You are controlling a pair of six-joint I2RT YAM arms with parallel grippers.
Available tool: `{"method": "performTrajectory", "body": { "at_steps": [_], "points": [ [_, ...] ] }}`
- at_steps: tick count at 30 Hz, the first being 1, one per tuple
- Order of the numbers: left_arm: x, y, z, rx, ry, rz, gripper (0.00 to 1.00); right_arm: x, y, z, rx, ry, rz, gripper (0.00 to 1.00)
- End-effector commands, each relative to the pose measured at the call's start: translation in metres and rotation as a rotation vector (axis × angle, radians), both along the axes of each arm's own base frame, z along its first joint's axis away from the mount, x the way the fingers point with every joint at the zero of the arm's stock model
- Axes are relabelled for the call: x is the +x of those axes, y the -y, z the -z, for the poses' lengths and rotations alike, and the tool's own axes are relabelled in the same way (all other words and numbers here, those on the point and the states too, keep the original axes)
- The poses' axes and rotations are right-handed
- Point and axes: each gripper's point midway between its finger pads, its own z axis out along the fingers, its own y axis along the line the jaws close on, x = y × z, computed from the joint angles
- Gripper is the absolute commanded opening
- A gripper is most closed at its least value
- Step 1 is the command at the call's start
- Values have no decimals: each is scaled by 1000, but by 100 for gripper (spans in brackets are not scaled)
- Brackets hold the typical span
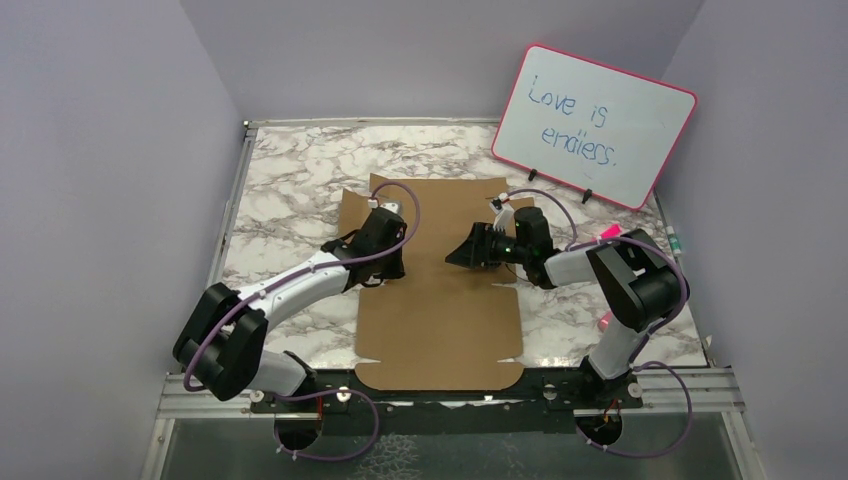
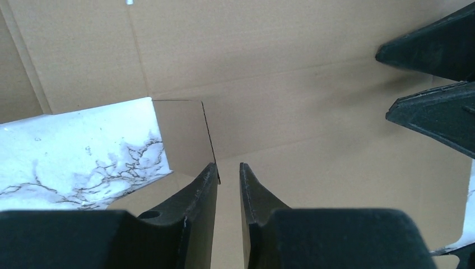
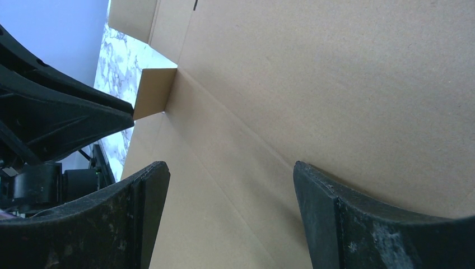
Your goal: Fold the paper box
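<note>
The paper box (image 1: 440, 310) is a flat brown die-cut cardboard sheet lying on the marble table (image 1: 290, 180). My left gripper (image 1: 388, 268) is low over the sheet's left side. In its wrist view (image 2: 228, 171) the jaws stand a narrow gap apart with nothing between them. A small raised flap (image 2: 179, 134) stands just beyond the left fingertip. My right gripper (image 1: 452, 258) points left over the middle of the sheet. It is wide open and empty (image 3: 231, 171), just above the cardboard (image 3: 336, 84). The same small flap (image 3: 154, 92) shows there, beside my left gripper's fingers (image 3: 61, 112).
A pink-framed whiteboard (image 1: 595, 125) with handwriting leans at the back right. Purple walls close in the table on three sides. The arm bases sit on a metal rail (image 1: 450, 385) at the near edge. My right gripper's fingers (image 2: 431, 50) show in the left wrist view.
</note>
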Motion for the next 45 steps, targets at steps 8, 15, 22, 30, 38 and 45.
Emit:
{"method": "performTrajectory", "body": {
  "at_steps": [8, 15, 22, 30, 38, 45],
  "points": [
    [16, -26, -44, 100, 139, -75, 37, -3, 3, -11, -65, -15, -6, 87],
    [16, -18, -65, 44, 175, -45, 55, 15, 35, -52, -187, 116, 132, 94],
    [22, 15, -61, -45, 166, 69, 73, 3, 85, -50, -349, 100, 286, 99],
    [28, 49, -27, -128, 73, 168, 86, -25, 129, -27, -432, -12, 395, 100],
    [25, 64, 2, -196, -1, 189, 89, -36, 136, -5, -365, -113, 420, 90],
    [18, 61, 23, -192, -47, 180, 88, -37, 126, 10, -299, -161, 404, 78]
  ]
}}
